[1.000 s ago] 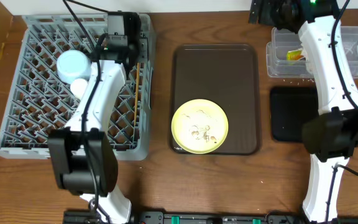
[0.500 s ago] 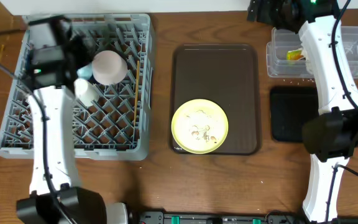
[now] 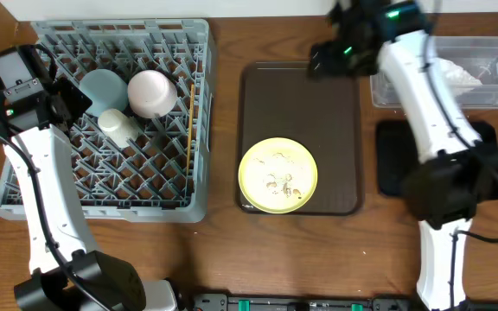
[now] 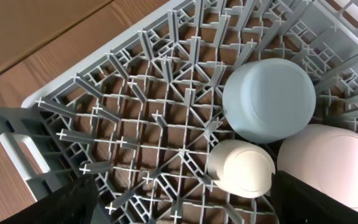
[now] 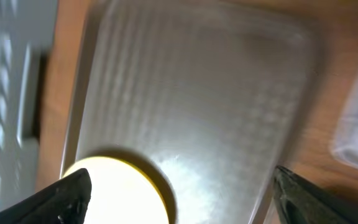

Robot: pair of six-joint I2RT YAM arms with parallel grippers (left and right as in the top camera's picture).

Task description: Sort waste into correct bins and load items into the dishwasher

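Observation:
The grey dish rack holds the light blue bowl, the pale pink bowl and the white cup, all upside down, with the chopsticks along its right side. My left gripper is open and empty over the rack's left part; its view shows the blue bowl, cup and pink bowl. My right gripper is open and empty above the far edge of the brown serving tray. The yellow plate with crumbs lies on that tray. The wrapper lies in the clear tub.
The black tray sits below the clear tub, partly hidden by my right arm. The right wrist view is blurred; it shows the plate, the brown tray and the rack's edge at left.
My left arm swung from the rack's right side to its left edge, leaving the pink bowl in the rack. My right arm moved left from the clear tub to over the brown tray.

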